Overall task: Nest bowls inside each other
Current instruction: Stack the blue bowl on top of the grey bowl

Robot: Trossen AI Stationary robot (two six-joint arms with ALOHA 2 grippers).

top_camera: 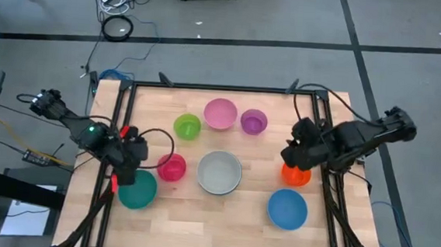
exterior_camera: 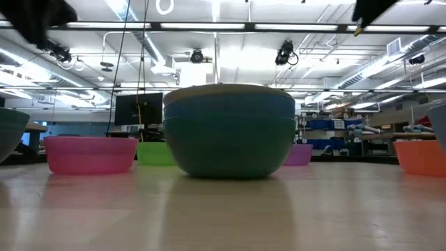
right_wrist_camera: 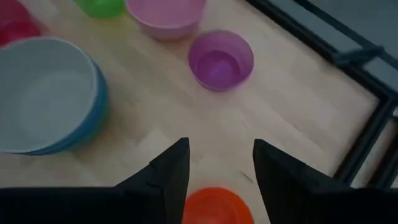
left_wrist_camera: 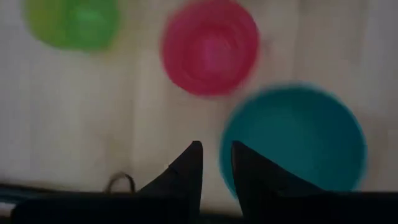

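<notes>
Several bowls stand apart on the wooden table (top_camera: 329,240), each on its base: pink (top_camera: 220,113), purple (top_camera: 253,122), lime green (top_camera: 187,127), magenta (top_camera: 171,167), teal (top_camera: 137,189), orange (top_camera: 295,175) and blue (top_camera: 287,208). In the middle a grey-white bowl (top_camera: 219,172) sits nested in a blue one (right_wrist_camera: 96,106). My left gripper (left_wrist_camera: 216,163) hangs open above the table beside the teal bowl (left_wrist_camera: 295,140), pointing down. My right gripper (right_wrist_camera: 221,158) is open above the orange bowl (right_wrist_camera: 214,205), holding nothing.
A black frame (top_camera: 319,107) runs along the table's far, left and right edges. Bare wood lies along the near edge between the teal and blue bowls. In the low view the nested stack (exterior_camera: 230,132) fills the middle, and the room lies beyond.
</notes>
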